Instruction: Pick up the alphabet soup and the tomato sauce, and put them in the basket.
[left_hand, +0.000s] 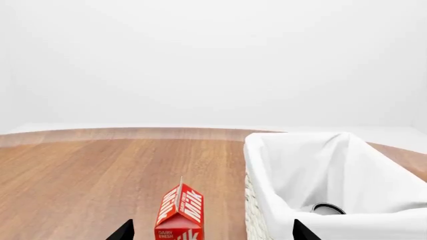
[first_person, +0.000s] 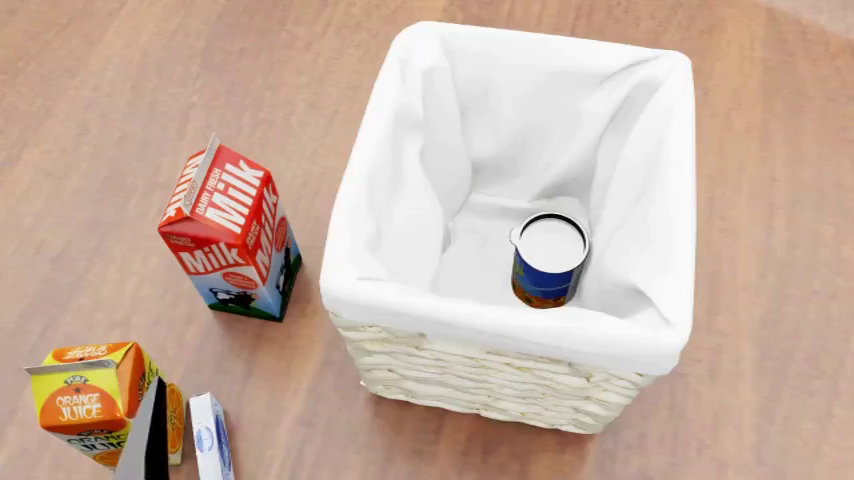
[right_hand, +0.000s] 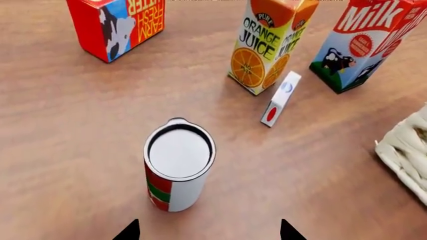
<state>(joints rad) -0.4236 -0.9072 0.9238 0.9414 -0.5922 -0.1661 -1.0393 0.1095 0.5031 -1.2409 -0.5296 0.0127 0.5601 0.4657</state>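
Note:
The alphabet soup (first_person: 547, 262), a blue can with a silvery lid, stands upright inside the basket (first_person: 400, 300). In the left wrist view only its lid rim (left_hand: 327, 208) shows above the basket's white liner (left_hand: 267, 165). My left gripper (left_hand: 213, 233) is open and empty, its tips framing the milk carton and the basket's near wall. The tomato sauce (right_hand: 177, 167), a can with red and green bands, stands upright on the wooden table. My right gripper (right_hand: 208, 233) is open just short of it, not touching it. The tomato sauce is out of the head view.
A milk carton (first_person: 230, 235) stands left of the basket. An orange juice carton (first_person: 88, 400) and a small white box (first_person: 210, 437) are nearer the front left. Beyond the tomato sauce stand a red butter carton (right_hand: 117, 25), the juice (right_hand: 267, 45) and the milk (right_hand: 363, 45).

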